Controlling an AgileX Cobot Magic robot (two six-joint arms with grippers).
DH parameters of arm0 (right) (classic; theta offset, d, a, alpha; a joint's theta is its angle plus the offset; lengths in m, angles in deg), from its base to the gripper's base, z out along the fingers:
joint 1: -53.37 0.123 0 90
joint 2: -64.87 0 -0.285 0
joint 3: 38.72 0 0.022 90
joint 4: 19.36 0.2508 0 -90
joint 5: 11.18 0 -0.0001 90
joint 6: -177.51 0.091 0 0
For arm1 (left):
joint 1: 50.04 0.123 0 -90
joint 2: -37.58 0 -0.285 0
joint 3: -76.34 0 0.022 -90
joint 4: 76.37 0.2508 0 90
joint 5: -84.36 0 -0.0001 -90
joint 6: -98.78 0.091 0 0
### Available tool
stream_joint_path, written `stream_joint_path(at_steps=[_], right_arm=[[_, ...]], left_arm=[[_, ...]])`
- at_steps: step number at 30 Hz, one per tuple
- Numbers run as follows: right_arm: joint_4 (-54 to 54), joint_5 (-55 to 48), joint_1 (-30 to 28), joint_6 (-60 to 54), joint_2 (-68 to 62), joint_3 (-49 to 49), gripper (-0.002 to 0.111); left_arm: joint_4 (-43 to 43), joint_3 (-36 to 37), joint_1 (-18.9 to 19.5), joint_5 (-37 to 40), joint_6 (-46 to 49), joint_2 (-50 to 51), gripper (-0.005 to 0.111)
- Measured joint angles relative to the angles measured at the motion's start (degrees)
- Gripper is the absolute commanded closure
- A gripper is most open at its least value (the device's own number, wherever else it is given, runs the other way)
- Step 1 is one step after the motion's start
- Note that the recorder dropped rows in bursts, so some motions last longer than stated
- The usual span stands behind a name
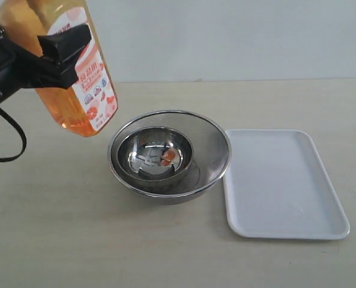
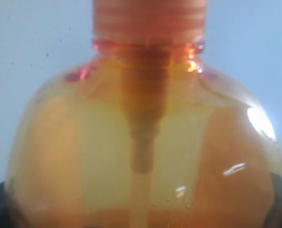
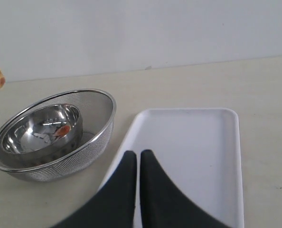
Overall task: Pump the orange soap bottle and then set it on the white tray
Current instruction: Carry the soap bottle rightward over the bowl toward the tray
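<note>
The orange soap bottle [image 1: 76, 111] hangs tilted in the air at the upper left, above the table and left of the bowls. My left gripper [image 1: 67, 57] holds its upper body, black fingers across the label. The frame's top edge cuts off the pump head. In the left wrist view the bottle's shoulder [image 2: 145, 156] fills the picture, with the orange collar [image 2: 150, 19] above it. The white tray [image 1: 286, 180] lies flat on the right with nothing on it. My right gripper [image 3: 138, 156] is shut and holds nothing, well above the table in front of the tray. It is outside the exterior view.
A steel mesh bowl [image 1: 214, 150] with a smaller steel bowl [image 1: 154, 150] nested inside stands mid-table, just left of the tray. Both bowls [image 3: 41, 128] show in the right wrist view. A black cable [image 1: 10, 141] loops under the left arm.
</note>
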Motion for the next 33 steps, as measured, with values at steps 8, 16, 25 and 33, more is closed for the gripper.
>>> stream_joint_path(at_steps=[8,16,25,33], right_arm=[[0.0,0.0,0.0,0.0,0.0,0.0,0.108],[0.0,0.0,0.0,0.0,0.0,0.0,0.108],[0.0,0.0,0.0,0.0,0.0,0.0,0.108],[0.0,0.7,0.0,0.0,0.0,0.0,0.108]], left_arm=[[4.3,-10.0,-8.2,10.3,-2.3,-1.5,0.102],[4.4,-17.6,-17.4,16.3,-3.4,-1.0,0.102],[3.8,-27.6,-25.8,16.8,-3.6,10.0,0.102],[1.8,-38.0,-30.1,17.9,-3.8,23.9,0.102]])
